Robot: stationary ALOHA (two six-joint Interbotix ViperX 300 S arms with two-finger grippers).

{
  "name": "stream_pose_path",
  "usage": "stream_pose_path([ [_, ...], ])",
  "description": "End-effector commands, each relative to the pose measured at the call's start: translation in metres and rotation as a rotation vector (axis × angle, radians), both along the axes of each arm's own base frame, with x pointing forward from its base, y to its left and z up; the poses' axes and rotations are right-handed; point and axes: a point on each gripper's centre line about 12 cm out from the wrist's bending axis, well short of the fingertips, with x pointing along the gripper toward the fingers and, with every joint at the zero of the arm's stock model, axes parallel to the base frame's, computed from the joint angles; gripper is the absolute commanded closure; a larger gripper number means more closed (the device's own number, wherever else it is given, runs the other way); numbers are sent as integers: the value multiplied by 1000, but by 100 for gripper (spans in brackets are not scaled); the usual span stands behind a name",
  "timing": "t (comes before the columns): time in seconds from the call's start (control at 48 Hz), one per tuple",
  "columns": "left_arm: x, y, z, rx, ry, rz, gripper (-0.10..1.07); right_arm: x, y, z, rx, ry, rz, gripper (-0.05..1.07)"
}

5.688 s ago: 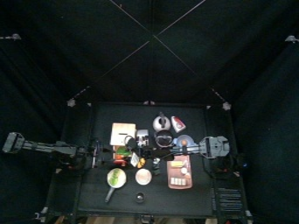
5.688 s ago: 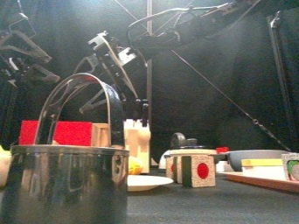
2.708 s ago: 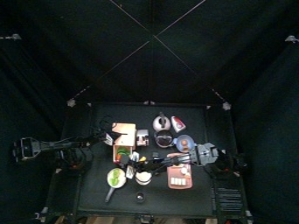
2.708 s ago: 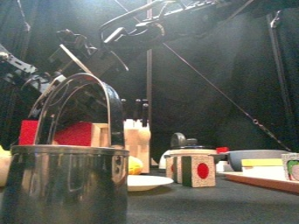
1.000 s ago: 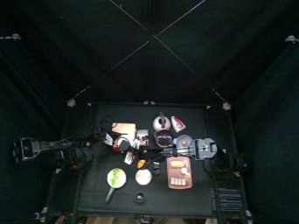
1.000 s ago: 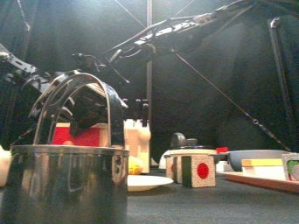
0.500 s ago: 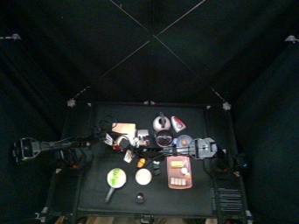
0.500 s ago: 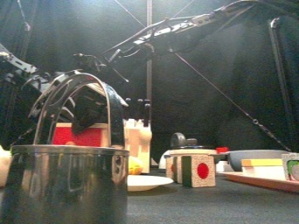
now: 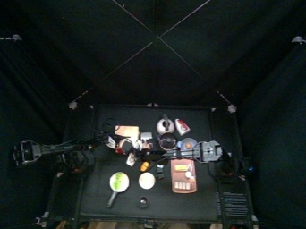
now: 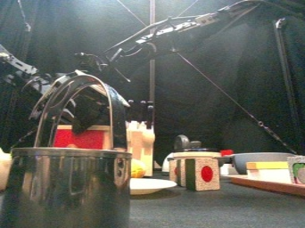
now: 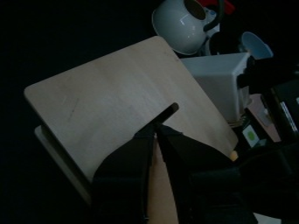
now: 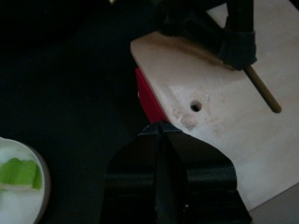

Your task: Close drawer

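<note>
The drawer is a pale wooden box left of the table's middle; its red side shows in the front view behind the pot. The left wrist view looks down on the box's wooden top, and my left gripper is closed on it. In the right wrist view, a wooden panel with a round hole meets a red face. My right gripper has its tips at that edge, a slim gap between the jaws and nothing seen in them. The left arm's black gripper shows beyond the panel.
A steel pot with a bail handle fills the front left. A pale knife block, a white plate, a patterned cube and a bowl stand behind it. A white kettle sits beside the box.
My right gripper is moving now, while the left is still. Before that, both arms came in to the wooden box, and its red side shifted right in the front view.
</note>
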Motion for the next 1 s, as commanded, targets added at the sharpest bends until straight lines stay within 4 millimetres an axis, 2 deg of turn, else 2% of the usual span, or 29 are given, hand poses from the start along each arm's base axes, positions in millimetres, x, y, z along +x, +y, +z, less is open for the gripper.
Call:
stream_pose_path([
  [0.0,0,-1,-2,-9,13,-9,39,6,7,37,-1,-85,17,56],
  [0.312,-1,-3,6,13,-17,-17,39,9,43,68,-5,-139,70,56],
  [0.417,-3,-3,12,26,-39,-17,39,8,49,74,-2,-149,79,56],
  [0.625,-8,-6,20,50,-76,-21,39,6,63,76,-6,-147,103,56],
  [0.771,-8,-8,22,59,-87,-30,39,2,66,75,3,-140,103,56],
  [0.896,-4,-11,26,71,-99,-54,39,-7,74,77,3,-131,120,56],
  [0.979,1,-16,30,91,-107,-89,39,-18,77,70,4,-101,127,56],
])
